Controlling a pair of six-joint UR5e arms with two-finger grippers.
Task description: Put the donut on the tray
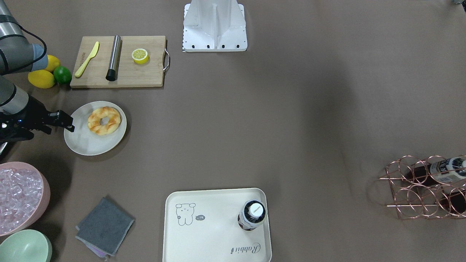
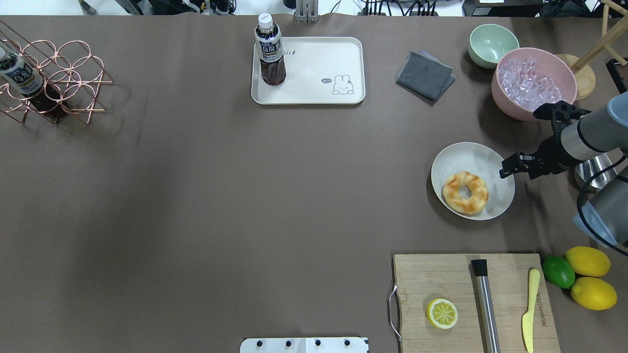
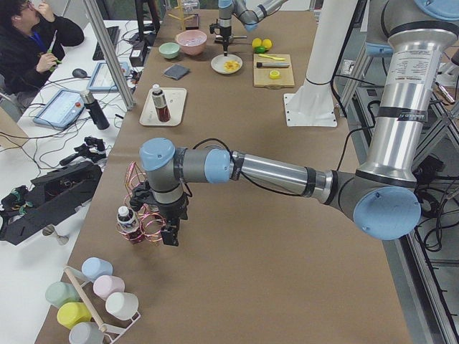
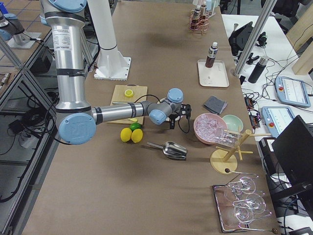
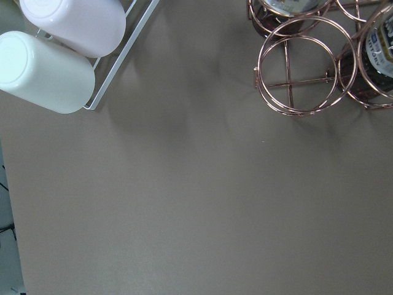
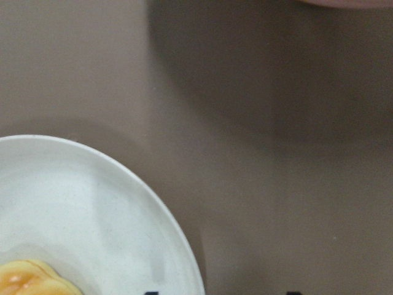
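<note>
Donut (image 2: 465,192) lying flat on a round plate (image 2: 471,157), just ahead of the right claw (image 2: 506,169) and slightly to its robot-ward side. Right claw level with the plate's rim, tips spread, nothing between them. Tray (image 2: 314,68) well apart from this claw, farther ahead and toward the far edge of the worktop (image 2: 196,196); a bottle (image 2: 270,49) stands upright in the tray corner farthest from the claw. Left claw (image 3: 170,233) near a copper wire rack (image 3: 143,215); whether it is spread or pressed together cannot be told.
</note>
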